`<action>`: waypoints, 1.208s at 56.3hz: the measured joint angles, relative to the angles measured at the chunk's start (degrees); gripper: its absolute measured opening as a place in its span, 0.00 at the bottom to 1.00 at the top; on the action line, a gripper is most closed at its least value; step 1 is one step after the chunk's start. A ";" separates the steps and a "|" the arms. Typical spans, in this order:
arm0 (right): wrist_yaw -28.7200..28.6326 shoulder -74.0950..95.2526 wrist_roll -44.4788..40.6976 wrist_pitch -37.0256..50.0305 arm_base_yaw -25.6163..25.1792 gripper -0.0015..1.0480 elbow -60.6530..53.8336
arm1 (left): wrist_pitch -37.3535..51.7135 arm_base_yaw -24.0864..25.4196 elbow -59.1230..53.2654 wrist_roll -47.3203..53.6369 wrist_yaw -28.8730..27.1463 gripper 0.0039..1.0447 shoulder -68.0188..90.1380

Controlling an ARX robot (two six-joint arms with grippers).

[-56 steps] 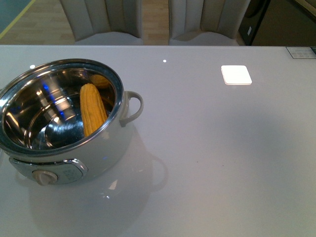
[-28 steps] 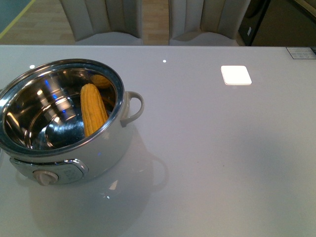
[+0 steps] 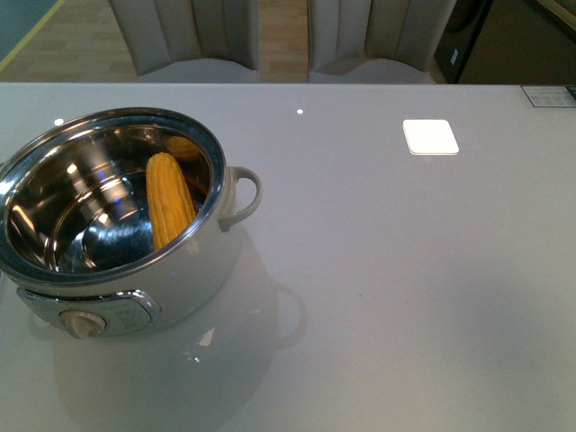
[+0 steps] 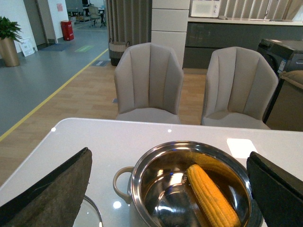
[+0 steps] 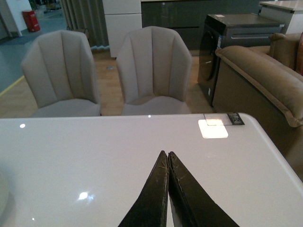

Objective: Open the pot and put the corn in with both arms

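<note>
The electric cooking pot [image 3: 117, 216] sits lidless on the worktop's [image 3: 396, 270] near left; the corn [image 3: 169, 198] leans inside. Left fingers [image 4: 52, 189] spread wide, right fingers [image 5: 163, 189] pressed together, seemingly empty.

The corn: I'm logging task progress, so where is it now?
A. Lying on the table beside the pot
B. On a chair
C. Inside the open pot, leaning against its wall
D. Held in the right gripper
C: the corn leans on the steel inner wall of the lidless pot.
</note>
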 joint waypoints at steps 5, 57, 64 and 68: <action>0.02 -1.97 0.00 -0.66 0.00 0.02 -1.16 | 0.00 0.00 0.00 0.00 0.00 0.93 0.00; 0.04 -25.16 -0.02 -21.64 0.09 0.02 -1.99 | 0.00 0.00 0.00 0.00 0.00 0.93 -0.02; 0.02 -33.55 -0.07 -30.38 0.09 0.02 -1.99 | 0.00 0.00 0.00 0.00 0.00 0.93 -0.02; 0.04 -33.73 -0.04 -30.53 0.09 0.02 -1.99 | 0.00 0.00 0.00 -0.02 0.00 0.93 -0.02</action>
